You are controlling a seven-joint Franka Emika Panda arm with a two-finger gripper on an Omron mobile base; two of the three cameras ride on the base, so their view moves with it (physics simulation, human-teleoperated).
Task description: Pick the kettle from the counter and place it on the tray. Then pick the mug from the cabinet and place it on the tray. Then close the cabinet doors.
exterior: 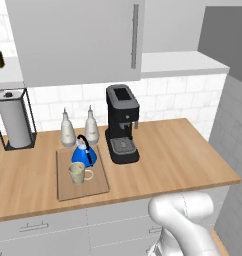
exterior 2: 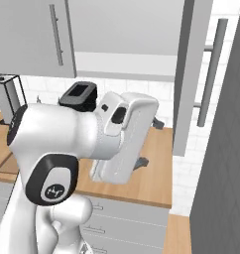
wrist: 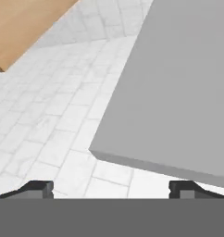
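With the kettle and mug set on the tray, the rigid, light, smooth-swinging cabinet door, seen just ahead of the parted gripper, is best pushed flat on its panel.

kettle: bright blue, black handle | mug: cream | tray: pale wood | coffee machine: black | cabinet doors: grey
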